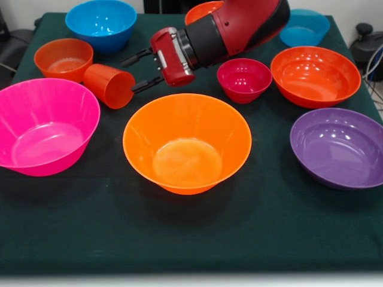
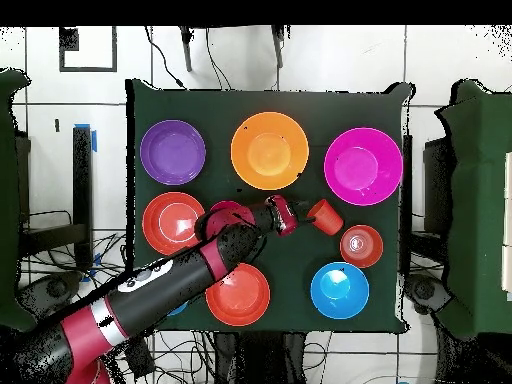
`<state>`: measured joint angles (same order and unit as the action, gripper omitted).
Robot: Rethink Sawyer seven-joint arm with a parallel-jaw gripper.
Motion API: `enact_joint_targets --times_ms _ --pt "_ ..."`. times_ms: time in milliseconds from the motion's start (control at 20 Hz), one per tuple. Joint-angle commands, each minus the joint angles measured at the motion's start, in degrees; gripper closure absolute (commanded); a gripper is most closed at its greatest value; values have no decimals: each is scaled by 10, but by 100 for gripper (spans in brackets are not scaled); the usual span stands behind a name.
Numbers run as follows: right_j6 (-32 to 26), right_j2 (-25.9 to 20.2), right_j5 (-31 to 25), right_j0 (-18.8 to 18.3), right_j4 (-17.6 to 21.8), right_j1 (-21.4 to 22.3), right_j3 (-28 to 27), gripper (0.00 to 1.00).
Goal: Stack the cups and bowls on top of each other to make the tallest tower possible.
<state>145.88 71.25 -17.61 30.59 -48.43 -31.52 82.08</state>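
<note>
Hand (image 1: 139, 72) fingers spread apart, tips just short of tipped orange-red cup (image 1: 109, 85) at its 9 o'clock; arm hides part of small crimson bowl (image 1: 243, 79).

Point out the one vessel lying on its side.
The small orange-red cup, tipped over beside the open gripper, its mouth towards the large orange bowl. Every bowl around it sits upright.

Pink (image 1: 45, 128), purple (image 1: 338, 146), blue bowls (image 1: 100, 23)
</note>
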Motion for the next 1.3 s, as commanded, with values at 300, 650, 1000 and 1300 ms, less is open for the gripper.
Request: enact_joint_targets --times_ms 300,650,1000,1300 --pt "122 -73 -26 -20 -11 -21 -78 0" --pt "120 -76 -23 -22 -11 -23 -80 0" --pt "118 -82 -20 -25 -11 -27 -85 0" --pt "107 -106 -13 -26 -6 -15 -72 0"
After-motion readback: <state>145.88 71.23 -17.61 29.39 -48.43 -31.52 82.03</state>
